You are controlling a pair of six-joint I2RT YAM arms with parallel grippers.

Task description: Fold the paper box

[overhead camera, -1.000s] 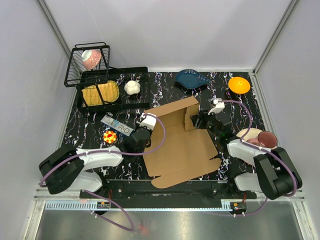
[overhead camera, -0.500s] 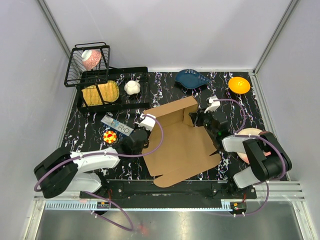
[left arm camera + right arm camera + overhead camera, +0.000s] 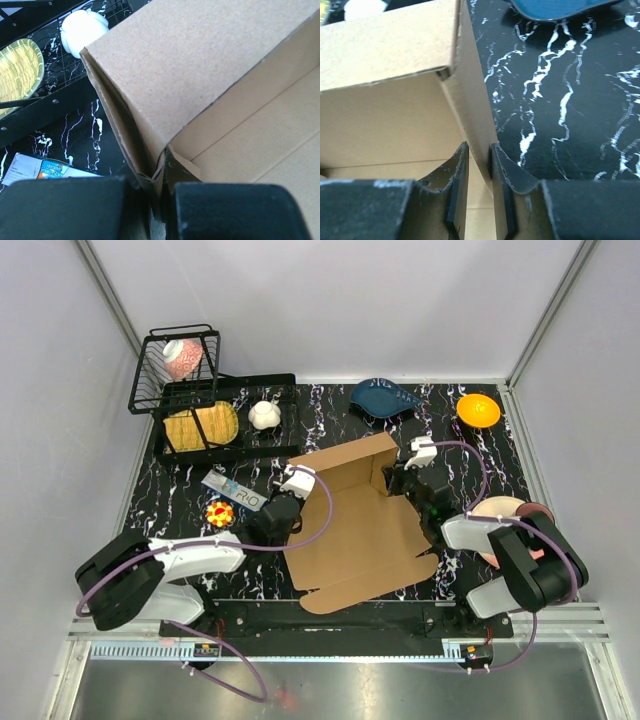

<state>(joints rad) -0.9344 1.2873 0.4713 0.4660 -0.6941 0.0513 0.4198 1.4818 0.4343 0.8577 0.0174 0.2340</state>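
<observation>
between both claws (image 3: 398,483), paper box (image 3: 365,530)

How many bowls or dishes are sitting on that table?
4 that I can see: a dark blue dish at the far edge, an orange bowl at the far right corner, and a cream plate with a maroon bowl behind the right arm. Others may be hidden.

surface: black tabletop (image 3: 470,455) with white marble veining
centre: paper box (image 3: 365,535), brown cardboard, lying mostly flat on the top, far flaps raised
far left: black wire rack (image 3: 215,410)
far edge: dark blue dish (image 3: 385,398), orange bowl (image 3: 478,410) to its right
left of box: printed packet (image 3: 235,490), small red-yellow item (image 3: 220,513) just beside it
right edge: pale plate (image 3: 495,508), dark red bowl (image 3: 540,510), partly hidden by arm
</observation>
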